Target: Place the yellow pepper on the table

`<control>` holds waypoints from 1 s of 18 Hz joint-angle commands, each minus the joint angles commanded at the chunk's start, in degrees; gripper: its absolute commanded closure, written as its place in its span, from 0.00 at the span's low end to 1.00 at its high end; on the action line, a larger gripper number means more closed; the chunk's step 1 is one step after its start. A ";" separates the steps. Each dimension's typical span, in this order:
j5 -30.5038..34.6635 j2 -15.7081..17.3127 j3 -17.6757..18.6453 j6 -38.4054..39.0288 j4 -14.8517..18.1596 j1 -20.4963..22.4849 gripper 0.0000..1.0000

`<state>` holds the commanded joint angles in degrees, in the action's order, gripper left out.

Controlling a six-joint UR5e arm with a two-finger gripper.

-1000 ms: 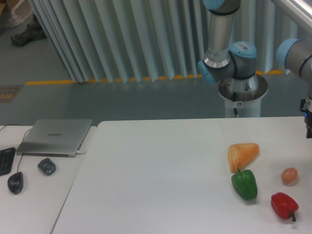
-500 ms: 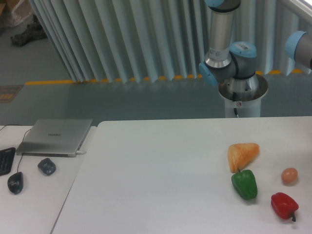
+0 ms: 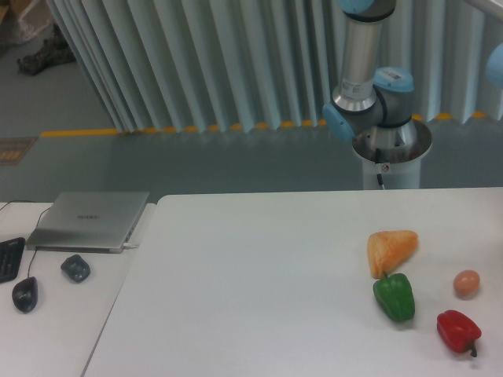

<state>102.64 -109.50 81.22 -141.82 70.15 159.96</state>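
Observation:
The yellow pepper is out of view. The white table [image 3: 251,298] fills the lower right of the view. Only the arm's base and lower joints [image 3: 369,94] show behind the table's far edge, and an elbow joint [image 3: 496,67] pokes in at the right border. The gripper itself is outside the frame. On the table lie an orange-yellow wedge-shaped lump [image 3: 391,250], a green pepper [image 3: 394,296], a red pepper [image 3: 458,331] and a small brownish egg-shaped object [image 3: 466,283].
A narrower white desk [image 3: 47,314] at the left holds a closed laptop [image 3: 89,221], two dark mice [image 3: 75,268] [image 3: 24,294] and a keyboard edge [image 3: 8,258]. Grey pleated curtains [image 3: 196,63] hang behind.
The arm's upper part has swung further right out of the picture; the gripper seen at the right edge one second ago is gone. Nothing on the table has moved.

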 joint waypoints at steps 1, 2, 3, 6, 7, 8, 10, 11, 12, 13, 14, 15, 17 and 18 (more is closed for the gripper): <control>1.67 -1.05 -0.44 -2.56 -1.84 0.18 0.00; 2.21 -2.28 -0.79 -4.06 -3.43 0.18 0.00; 2.30 -3.43 -1.15 -4.77 -5.01 0.18 0.00; 2.91 -6.85 -3.08 -8.89 -8.01 0.97 0.00; 3.53 -7.30 -3.43 -10.04 -8.62 1.06 0.00; 3.97 -7.65 -3.43 -11.45 -9.32 1.58 0.00; 4.15 -7.92 -3.43 -12.78 -9.51 1.76 0.00; 4.15 -8.18 -3.43 -12.78 -9.68 1.76 0.00; 4.15 -8.36 -3.35 -12.78 -9.77 1.76 0.00; 4.15 -8.71 -3.43 -12.69 -9.86 1.76 0.00; 4.15 -9.15 -3.43 -12.69 -10.55 1.76 0.00; 4.15 -10.02 -3.35 -12.78 -11.95 1.76 0.00; 4.06 -11.52 -3.35 -12.69 -13.37 1.93 0.00; 4.06 -11.96 -3.35 -12.69 -13.72 2.28 0.00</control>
<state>106.70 -121.46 77.87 -154.51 56.43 162.24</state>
